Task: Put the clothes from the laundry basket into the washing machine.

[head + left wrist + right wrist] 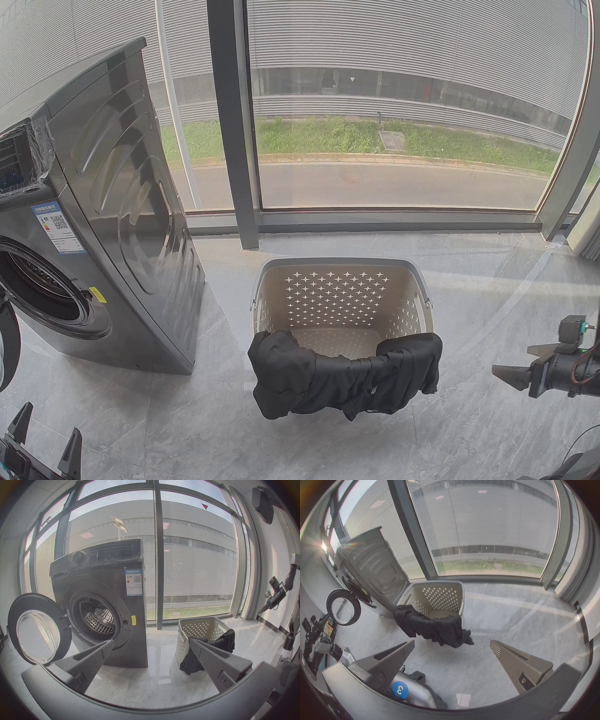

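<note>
- black clothes [344, 378] hang over the near rim of the laundry basket [340, 264], which sits on the floor beside the washing machine [125, 206].
- the door [37, 633] stands open.
- left gripper [150, 642] is spread wide and holds nothing.
- right gripper [451, 643] is likewise released, off to the basket's right.

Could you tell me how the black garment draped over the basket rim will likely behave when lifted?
The black garment sags in folds over the laundry basket rim, so it is probably floppy and would dangle. If it snags, it could tug the perforated basket, which looks light.
</note>
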### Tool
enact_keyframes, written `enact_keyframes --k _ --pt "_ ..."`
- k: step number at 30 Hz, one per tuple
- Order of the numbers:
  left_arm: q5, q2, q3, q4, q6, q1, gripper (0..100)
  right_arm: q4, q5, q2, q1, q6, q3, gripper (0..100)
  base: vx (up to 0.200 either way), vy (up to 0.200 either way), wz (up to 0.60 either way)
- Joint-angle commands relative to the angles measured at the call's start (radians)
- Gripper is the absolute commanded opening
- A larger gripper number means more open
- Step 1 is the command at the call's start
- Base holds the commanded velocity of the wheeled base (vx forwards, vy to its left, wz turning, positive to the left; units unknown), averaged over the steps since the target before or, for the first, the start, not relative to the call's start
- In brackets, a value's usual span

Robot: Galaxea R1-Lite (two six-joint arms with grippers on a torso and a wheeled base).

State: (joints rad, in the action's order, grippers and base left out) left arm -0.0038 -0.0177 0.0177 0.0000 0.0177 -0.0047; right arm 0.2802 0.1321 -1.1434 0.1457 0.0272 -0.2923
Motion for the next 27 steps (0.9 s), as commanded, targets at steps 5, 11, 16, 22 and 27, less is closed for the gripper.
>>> enact_keyframes --k 5,11,16,22,27 --pt "-0.001 0.018 -0.016 0.000 -0.004 0.000 100 0.220 0.004 -0.489 0.025 0.022 0.028 100 0.000 0.000 0.00" --pt "0.001 0.018 -0.016 0.000 -0.005 0.000 100 0.312 0.001 -0.656 0.048 0.023 -0.013 100 0.000 0.000 0.00" --pt "0.001 0.018 -0.016 0.000 -0.005 0.000 100 0.378 0.000 -0.774 0.067 0.057 -0.054 100 0.000 0.000 0.00" --pt "0.001 0.018 -0.016 0.000 -0.007 0.000 100 0.415 0.003 -0.881 0.077 0.085 -0.110 100 0.000 0.000 0.00" --pt "0.002 0.018 -0.016 0.000 -0.007 0.000 100 0.416 0.004 -0.944 0.097 0.102 -0.162 100 0.000 0.000 0.00"
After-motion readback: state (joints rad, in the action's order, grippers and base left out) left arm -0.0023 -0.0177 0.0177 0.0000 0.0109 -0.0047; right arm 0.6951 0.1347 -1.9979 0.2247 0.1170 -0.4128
